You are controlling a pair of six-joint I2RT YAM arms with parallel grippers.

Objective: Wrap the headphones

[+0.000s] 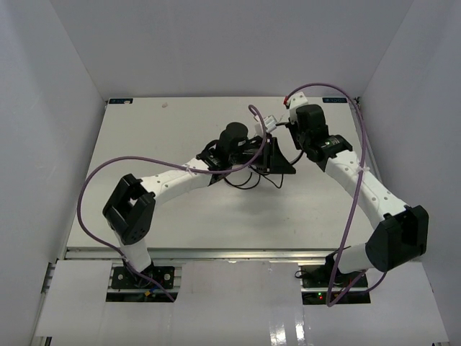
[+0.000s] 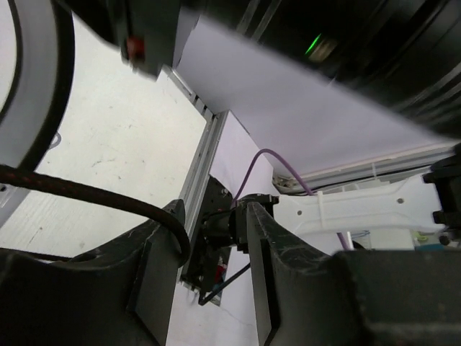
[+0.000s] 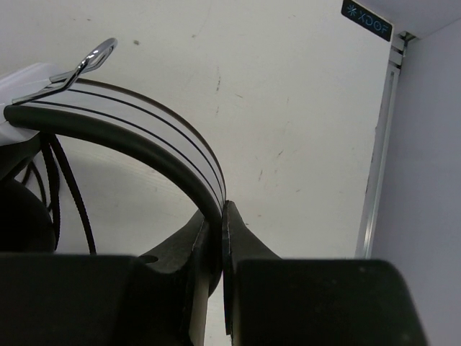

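Observation:
My right gripper [image 1: 285, 125] is shut on the headphones' white, black-striped headband [image 3: 144, 119], pinching it between the fingertips [image 3: 218, 213] above the table. The headband's white end [image 1: 269, 122] shows in the top view. A dark earcup [image 3: 18, 216] and thin black cable strands [image 3: 72, 191] hang at the left of the right wrist view. My left gripper [image 1: 277, 163] is at the black part of the headphones mid-table. Its jaws [image 2: 215, 218] stand apart with nothing between them. The black braided cable [image 2: 86, 196] lies over the outside of its left finger and curls round the tip.
Loose cable loops [image 1: 248, 180] hang above the white table [image 1: 158, 137] near the left arm. The table's metal edge rail [image 2: 202, 162] and the right arm's white link [image 2: 360, 209] fill the left wrist view. White walls enclose the table on three sides.

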